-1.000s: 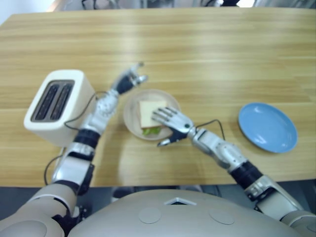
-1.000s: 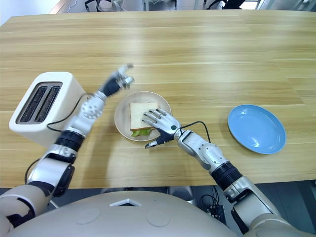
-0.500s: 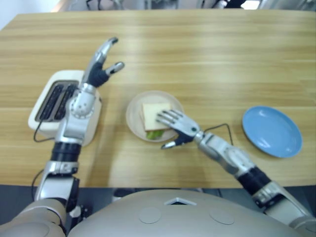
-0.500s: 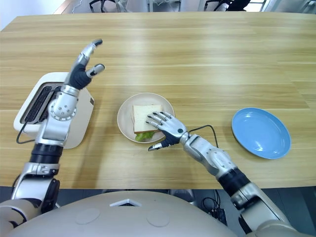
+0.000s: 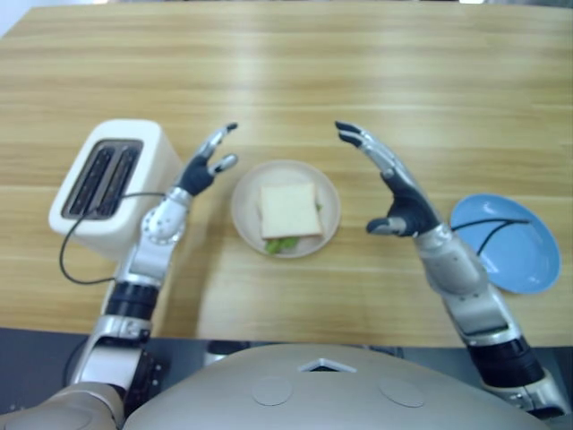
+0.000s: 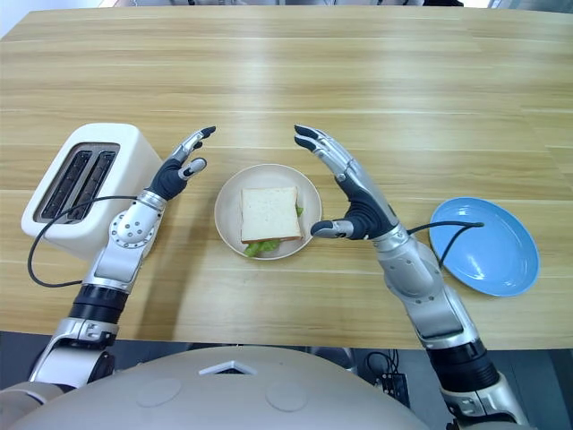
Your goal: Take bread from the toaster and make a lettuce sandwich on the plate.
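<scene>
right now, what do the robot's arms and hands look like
Both arms are segmented silver-grey metal shells with black bands on the forearms. The left hand and right hand have slim silver fingers with dark tips and black palms. A thin black cable loops off each forearm.

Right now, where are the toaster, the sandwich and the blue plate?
toaster (image 6: pixel 79 184): right eye view, on its top face between the slots.
sandwich (image 6: pixel 269 213): right eye view, middle of the top bread slice.
blue plate (image 6: pixel 492 255): right eye view, bare middle of the dish.
</scene>
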